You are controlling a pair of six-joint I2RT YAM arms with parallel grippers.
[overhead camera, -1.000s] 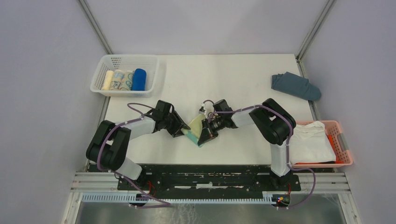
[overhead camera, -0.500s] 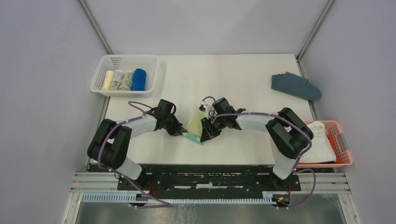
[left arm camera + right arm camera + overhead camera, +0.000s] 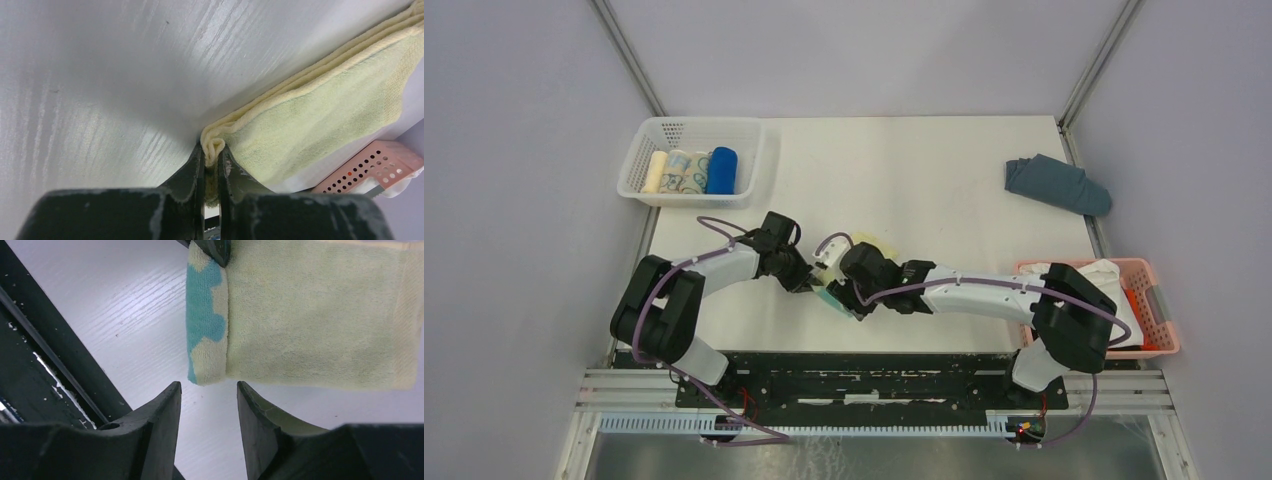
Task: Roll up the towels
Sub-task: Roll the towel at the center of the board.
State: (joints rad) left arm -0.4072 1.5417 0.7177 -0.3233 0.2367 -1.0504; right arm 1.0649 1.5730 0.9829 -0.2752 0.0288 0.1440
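The pale yellow towel with teal-green patches lies folded on the white table; a narrow turned-over strip with teal runs along one edge. My left gripper is shut on the bunched corner of this towel. In the top view the left gripper sits at the left side of the towel. My right gripper stands open just short of the towel's near corner, holding nothing, and in the top view the right gripper covers much of the cloth. The royal blue towel lies rolled in the white basket.
The white basket at the back left holds several rolled cloths. A slate grey-blue cloth lies at the back right. A pink basket with a white cloth stands at the right edge. The black base rail runs close by the right gripper.
The left gripper has shut on the towel's corner. The right gripper has let go of the towel, opened, and risen a little. The towel now lies flatter.
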